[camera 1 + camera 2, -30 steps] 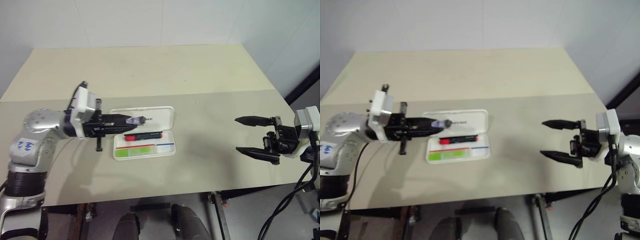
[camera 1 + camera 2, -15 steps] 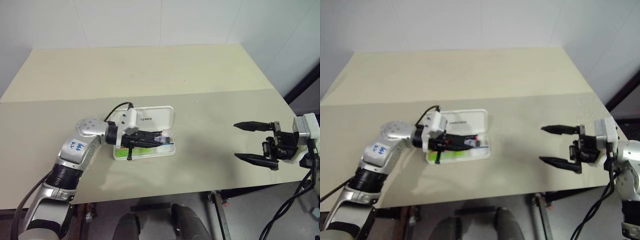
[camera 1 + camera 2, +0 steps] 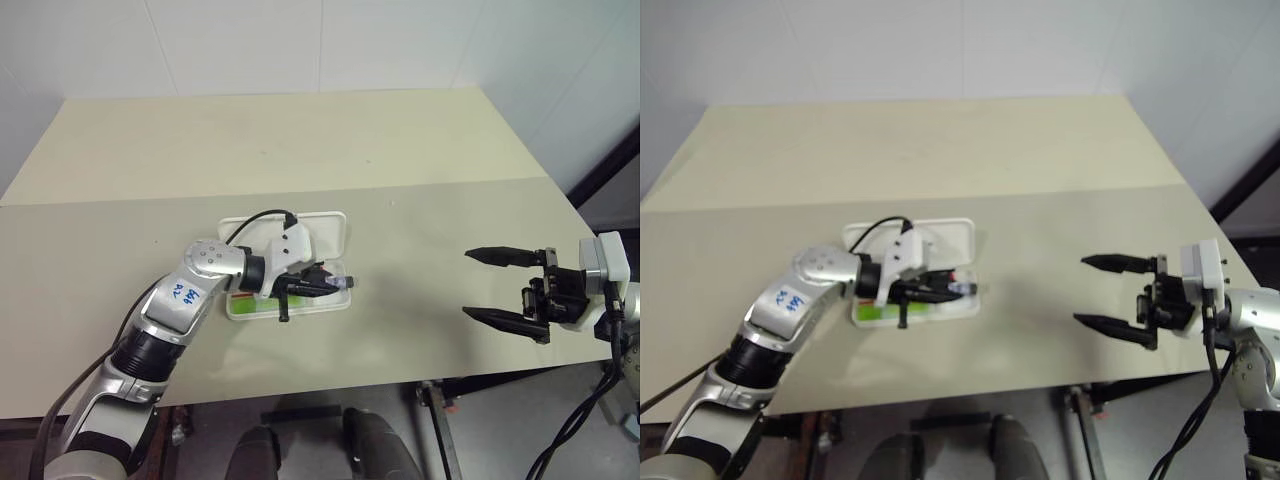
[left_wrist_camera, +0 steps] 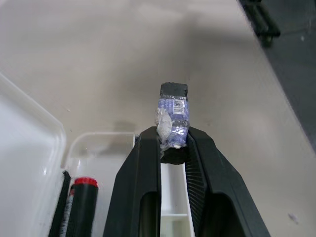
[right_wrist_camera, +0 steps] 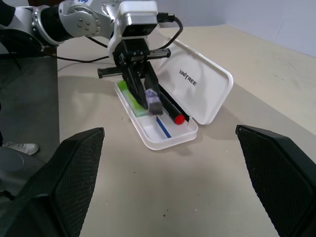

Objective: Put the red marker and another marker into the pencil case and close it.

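The right gripper (image 3: 505,287) waits near right, fingers spread, empty. At centre, the left gripper (image 4: 173,148) pinches a small purple-wrapped marker (image 4: 173,116) over the open pencil case (image 5: 207,86) holding the red marker (image 5: 175,116) and a flat green piece (image 5: 129,96). Released here, it could fall past the case's right rim.

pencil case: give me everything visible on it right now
The pencil case is a white, hard, plastic-looking hinged box with rounded corners, lying open on the beige table, lid folded back flat with small dark logo text. The tray shows a blue stripe and holds a red marker with a black body alongside a flat light-green piece. The left pincer hangs over the tray's end, shut on a small purple-wrapped object.
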Controlling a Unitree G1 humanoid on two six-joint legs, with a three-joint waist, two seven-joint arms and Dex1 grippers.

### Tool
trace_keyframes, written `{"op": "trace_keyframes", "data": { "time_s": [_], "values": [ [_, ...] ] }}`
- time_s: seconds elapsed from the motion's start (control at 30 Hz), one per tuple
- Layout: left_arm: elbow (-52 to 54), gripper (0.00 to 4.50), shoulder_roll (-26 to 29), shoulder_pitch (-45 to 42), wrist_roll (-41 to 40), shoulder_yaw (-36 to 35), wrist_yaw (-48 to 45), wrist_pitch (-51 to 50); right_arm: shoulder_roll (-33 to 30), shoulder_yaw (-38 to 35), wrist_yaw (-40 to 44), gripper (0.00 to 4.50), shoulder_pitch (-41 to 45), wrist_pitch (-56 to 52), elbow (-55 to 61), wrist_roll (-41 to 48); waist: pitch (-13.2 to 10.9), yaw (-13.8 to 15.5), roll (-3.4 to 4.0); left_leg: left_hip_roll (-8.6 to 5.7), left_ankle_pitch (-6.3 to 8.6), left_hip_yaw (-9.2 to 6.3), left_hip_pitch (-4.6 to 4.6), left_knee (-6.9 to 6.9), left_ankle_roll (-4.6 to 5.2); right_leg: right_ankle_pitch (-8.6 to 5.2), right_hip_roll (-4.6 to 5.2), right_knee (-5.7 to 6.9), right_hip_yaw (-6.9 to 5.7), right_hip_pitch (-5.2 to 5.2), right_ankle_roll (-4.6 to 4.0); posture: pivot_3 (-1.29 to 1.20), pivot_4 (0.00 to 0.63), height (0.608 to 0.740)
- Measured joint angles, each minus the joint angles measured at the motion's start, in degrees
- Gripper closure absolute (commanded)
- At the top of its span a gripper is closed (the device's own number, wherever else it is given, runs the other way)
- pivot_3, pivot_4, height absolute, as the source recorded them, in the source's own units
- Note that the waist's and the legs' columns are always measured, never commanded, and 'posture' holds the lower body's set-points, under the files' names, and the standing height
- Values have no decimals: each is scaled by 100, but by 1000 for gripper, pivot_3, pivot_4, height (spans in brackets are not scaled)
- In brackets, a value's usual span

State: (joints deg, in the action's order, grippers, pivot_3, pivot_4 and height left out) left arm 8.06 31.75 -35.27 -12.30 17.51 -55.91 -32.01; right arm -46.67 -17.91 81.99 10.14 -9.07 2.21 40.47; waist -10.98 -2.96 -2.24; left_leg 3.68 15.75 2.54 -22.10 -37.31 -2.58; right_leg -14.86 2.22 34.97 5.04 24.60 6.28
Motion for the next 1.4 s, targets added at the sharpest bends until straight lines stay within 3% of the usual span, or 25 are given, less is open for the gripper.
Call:
{"op": "trace_keyframes", "data": {
  "time_s": [0.57, 0.97, 1.23, 1.4],
  "values": [
    [78, 4176, 30, 64, 262, 123, 252, -250, 6, 130, -170, 0, 1, -80, 0, -144, 0, 2, 0, 0, 0, 0, 0, -2, 1, 0, 0, 1, 1, 0, 0, 0, 150, 740],
    [82, 119, 4, 69, 257, 149, 259, -244, 6, 138, -241, 0, 28, -94, 0, -204, 0, 4, 0, 0, 0, 0, 0, -4, 1, 1, 0, 3, 1, 0, 1, 0, 150, 740],
    [504, 40, -45, 73, -8, 7, 270, -493, 6, 145, -250, 0, 67, -94, -4, -223, 0, 6, 0, 0, -1, 0, 0, -5, 1, 7, 0, 7, 1, 0, 12, 0, 150, 740],
    [995, 40, -167, 69, -658, -558, 256, -799, 6, 146, -250, 0, 77, -96, -6, -225, 0, 5, 0, 0, -1, 0, 0, -8, 1, 9, 0, 10, 1, -1, 15, 0, 150, 740]
  ]
}}
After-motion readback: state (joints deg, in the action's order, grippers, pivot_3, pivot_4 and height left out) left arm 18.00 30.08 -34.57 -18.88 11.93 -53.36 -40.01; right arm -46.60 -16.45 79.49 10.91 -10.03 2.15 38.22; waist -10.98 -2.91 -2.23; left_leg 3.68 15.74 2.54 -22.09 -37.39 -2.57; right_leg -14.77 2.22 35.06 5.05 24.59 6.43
